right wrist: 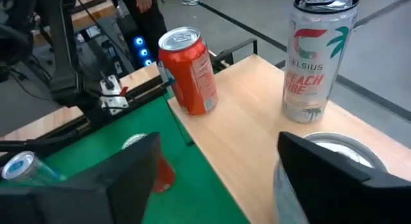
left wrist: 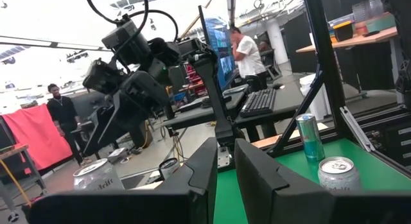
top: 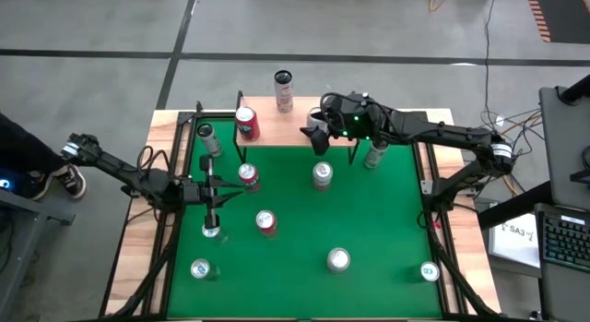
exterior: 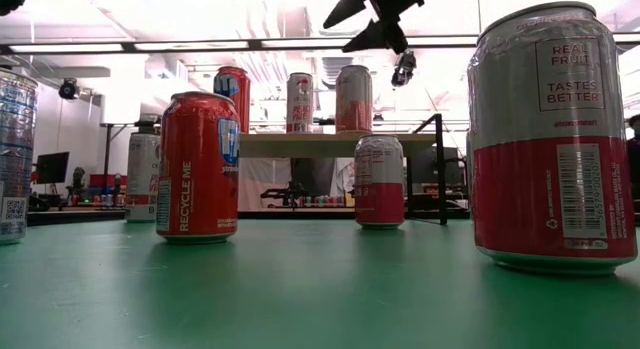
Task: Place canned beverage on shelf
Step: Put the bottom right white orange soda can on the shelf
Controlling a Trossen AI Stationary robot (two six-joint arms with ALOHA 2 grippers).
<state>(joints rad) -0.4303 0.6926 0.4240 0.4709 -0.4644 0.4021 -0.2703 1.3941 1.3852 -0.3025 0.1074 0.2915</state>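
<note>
The shelf [top: 277, 128] stands at the table's far edge with three cans upright on its wood top: a red can [right wrist: 188, 73], a tall white can [right wrist: 316, 60] and a pink can [exterior: 353, 97]. In the right wrist view the pink can's silver top [right wrist: 347, 150] shows just behind one finger. My right gripper [right wrist: 218, 179] hovers open above the shelf's right part, slightly above and beside the pink can [exterior: 380, 29], touching nothing. My left gripper [top: 214, 195] waits shut over the table's left half, with nothing between its fingers [left wrist: 221, 179].
Several more cans stand on the green table: red ones [top: 249, 176] [top: 265, 222], silver ones [top: 322, 174] [top: 375, 156] [top: 338, 259], and others near the front corners [top: 201, 268] [top: 430, 271]. The shelf's black legs [exterior: 440, 169] stand at the far side. People are in the room beyond.
</note>
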